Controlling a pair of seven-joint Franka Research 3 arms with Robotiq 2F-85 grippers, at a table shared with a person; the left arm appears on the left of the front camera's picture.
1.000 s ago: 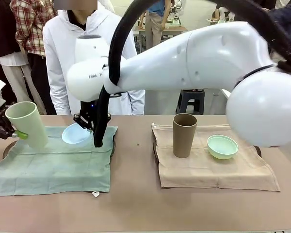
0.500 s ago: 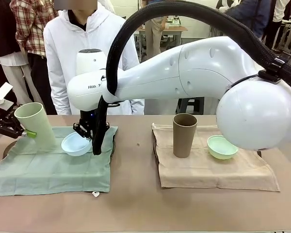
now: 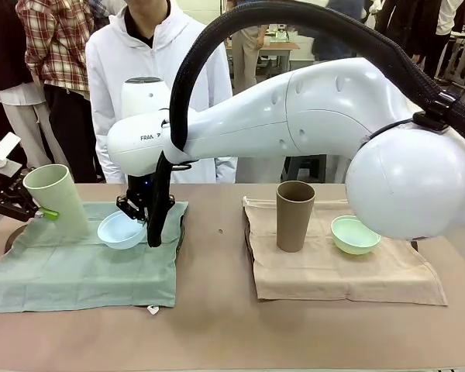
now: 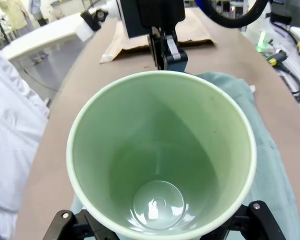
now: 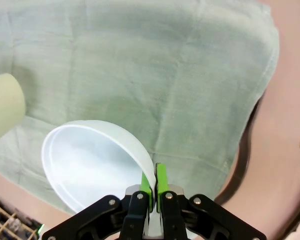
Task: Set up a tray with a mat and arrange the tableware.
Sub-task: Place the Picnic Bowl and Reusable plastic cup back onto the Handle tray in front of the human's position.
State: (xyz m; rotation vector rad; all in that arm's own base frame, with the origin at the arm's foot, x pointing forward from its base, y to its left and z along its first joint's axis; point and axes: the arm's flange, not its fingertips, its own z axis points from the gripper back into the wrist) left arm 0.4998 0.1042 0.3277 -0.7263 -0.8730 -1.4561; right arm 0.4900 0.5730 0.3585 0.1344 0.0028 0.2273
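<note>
On the green mat (image 3: pixel 85 267), the right gripper (image 3: pixel 134 208) pinches the light blue bowl (image 3: pixel 121 230) by its rim while the left gripper (image 3: pixel 32 209) clasps the tilted pale green tumbler (image 3: pixel 56 198); both apparently await release, opposite the person (image 3: pixel 159 85).

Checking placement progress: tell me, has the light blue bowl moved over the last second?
Yes. The light blue bowl, pinched by the right end effector, came down and toward the near edge of the green mat.
</note>
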